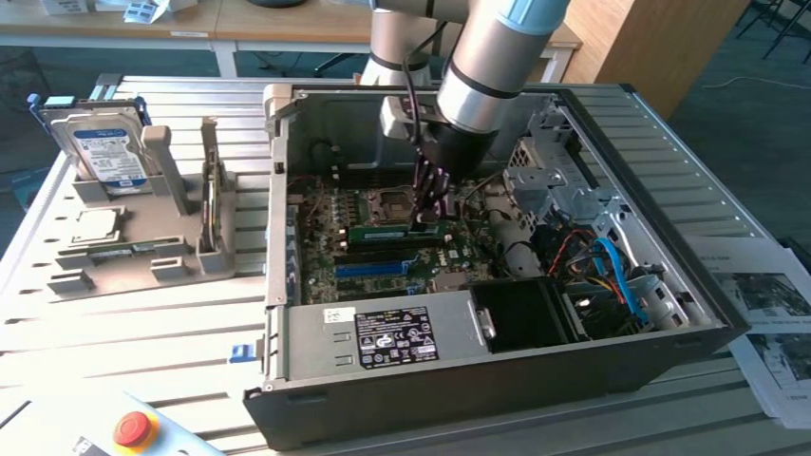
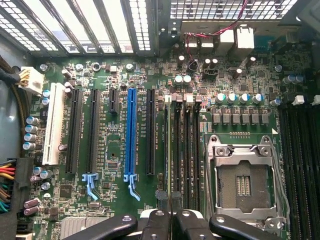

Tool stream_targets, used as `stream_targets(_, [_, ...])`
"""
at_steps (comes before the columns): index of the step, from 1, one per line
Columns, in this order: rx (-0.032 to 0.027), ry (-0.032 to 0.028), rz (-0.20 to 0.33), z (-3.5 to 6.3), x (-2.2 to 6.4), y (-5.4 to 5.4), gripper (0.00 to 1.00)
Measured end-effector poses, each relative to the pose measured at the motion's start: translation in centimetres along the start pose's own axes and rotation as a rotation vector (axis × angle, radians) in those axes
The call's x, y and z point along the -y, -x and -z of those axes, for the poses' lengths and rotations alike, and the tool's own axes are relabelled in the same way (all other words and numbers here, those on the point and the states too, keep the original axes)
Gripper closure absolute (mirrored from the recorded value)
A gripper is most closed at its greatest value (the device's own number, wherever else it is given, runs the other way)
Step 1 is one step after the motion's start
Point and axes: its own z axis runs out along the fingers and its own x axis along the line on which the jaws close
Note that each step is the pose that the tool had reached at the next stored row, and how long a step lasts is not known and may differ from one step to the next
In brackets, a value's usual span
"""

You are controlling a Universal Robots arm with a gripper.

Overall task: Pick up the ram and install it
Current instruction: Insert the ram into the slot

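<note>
- Just beside the processor socket (image 1: pixel 386 201), on the side toward the blue expansion slot (image 1: pixel 378 269), the gripper (image 1: pixel 431 224) stands nose-down inside the open computer case (image 1: pixel 285 285). Its jaws are drawn almost together.
- The ram (image 1: pixel 380 231), a thin green stick, lies edge-up along the black memory slots (image 1: pixel 380 245) between the socket and the blue slot, with one end right at the fingertips. Whether the jaws pinch it or merely meet it cannot be told.
- In the wrist view the gripper (image 2: pixel 170 202) hangs over those memory slots (image 2: pixel 186 150). The processor socket (image 2: pixel 242 185) sits open and empty just beside them.
- Handling, as a judgement: the stick looks light and stiff but fragile, a bare board carrying small chips. The flat faces near its long upper edge look like the safest hold, well clear of the contact edge.
- Room, as a judgement: off to one side of both the socket and the ram, a metal drive cage (image 1: pixel 557 180) and a tangle of cables (image 1: pixel 609 266) crowd in. Capacitors (image 2: pixel 235 98) stand near the socket, and the case walls rise well apart from it. The slots are narrow and close-set, so sideways play looks slight and the open way is straight up.
</note>
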Motion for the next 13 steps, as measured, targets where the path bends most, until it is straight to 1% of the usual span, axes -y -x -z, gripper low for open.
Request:
stream_targets(8, [-0.0005, -0.0013, 0.002, -0.02, -0.08, 0.0, 0.88])
stream_targets(13, [-0.0002, -0.007, 0.002, -0.02, -0.08, 0.0, 0.88])
